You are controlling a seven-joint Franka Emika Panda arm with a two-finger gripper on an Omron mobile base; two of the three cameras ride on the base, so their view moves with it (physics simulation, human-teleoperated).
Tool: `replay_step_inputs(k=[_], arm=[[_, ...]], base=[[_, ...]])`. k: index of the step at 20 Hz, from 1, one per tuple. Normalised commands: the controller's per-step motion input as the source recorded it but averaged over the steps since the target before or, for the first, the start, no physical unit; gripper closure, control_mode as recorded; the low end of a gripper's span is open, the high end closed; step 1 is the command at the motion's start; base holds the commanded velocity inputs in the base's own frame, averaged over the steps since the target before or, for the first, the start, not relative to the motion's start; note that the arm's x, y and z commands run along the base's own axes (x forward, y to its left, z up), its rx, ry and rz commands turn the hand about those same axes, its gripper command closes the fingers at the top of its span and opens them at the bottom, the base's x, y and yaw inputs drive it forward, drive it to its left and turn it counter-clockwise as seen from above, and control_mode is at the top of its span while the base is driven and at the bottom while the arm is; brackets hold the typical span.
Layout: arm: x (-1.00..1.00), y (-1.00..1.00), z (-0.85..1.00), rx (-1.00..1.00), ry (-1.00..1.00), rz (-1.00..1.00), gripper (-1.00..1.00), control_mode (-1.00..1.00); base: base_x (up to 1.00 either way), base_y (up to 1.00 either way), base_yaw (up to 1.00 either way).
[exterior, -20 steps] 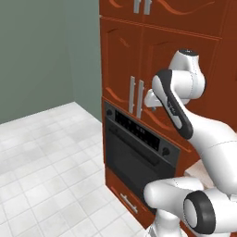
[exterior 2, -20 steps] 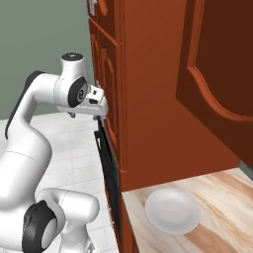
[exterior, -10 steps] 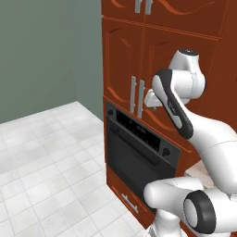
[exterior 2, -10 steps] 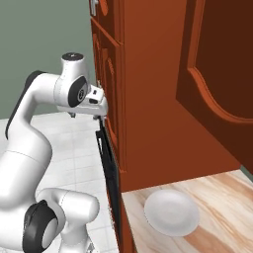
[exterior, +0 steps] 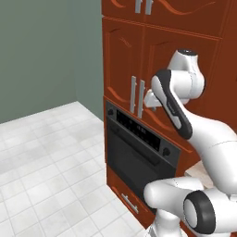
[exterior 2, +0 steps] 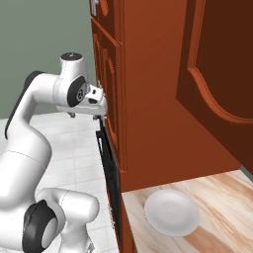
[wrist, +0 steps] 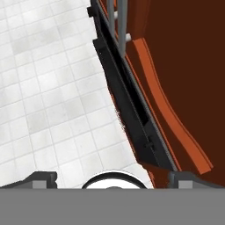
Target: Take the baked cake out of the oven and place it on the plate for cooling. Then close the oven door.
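In the hand view the two dark fingertips (wrist: 40,177) sit wide apart at 7 and 5 o'clock with nothing between them; the gripper (wrist: 112,179) is spread open and empty. Beyond them the oven (wrist: 132,114) runs edge-on from 12 toward 5 o'clock over white floor tiles (wrist: 48,92). The left base view shows the oven door (exterior: 139,162) shut, below the cabinet handles (exterior: 136,97). The right base view shows the plate (exterior 2: 171,212) bare on the marble counter (exterior 2: 217,207) at 5 o'clock.
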Motion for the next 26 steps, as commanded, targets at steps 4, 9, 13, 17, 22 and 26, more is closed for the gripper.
replay_step_inputs(k=[4,9,13,17,22,26], arm=[[-0.05,0.23,-0.12,-0.16,0.0,0.02,-1.0,-1.0],[-0.05,0.52,-0.26,-0.35,-0.02,0.0,-1.0,-1.0],[-0.01,0.53,-0.35,-0.32,0.0,0.0,-1.0,-1.0],[0.02,0.36,-0.37,-0.12,0.0,-0.03,-1.0,-1.0],[0.04,0.44,-0.28,-0.05,0.0,-0.06,-1.0,-1.0],[0.16,0.37,-0.24,-0.03,0.0,-0.07,-1.0,-1.0]], base=[[0.0,0.0,0.0],[0.0,0.0,0.0],[0.0,0.0,0.0],[0.0,0.0,0.0],[0.0,0.0,0.0],[0.0,0.0,0.0]])
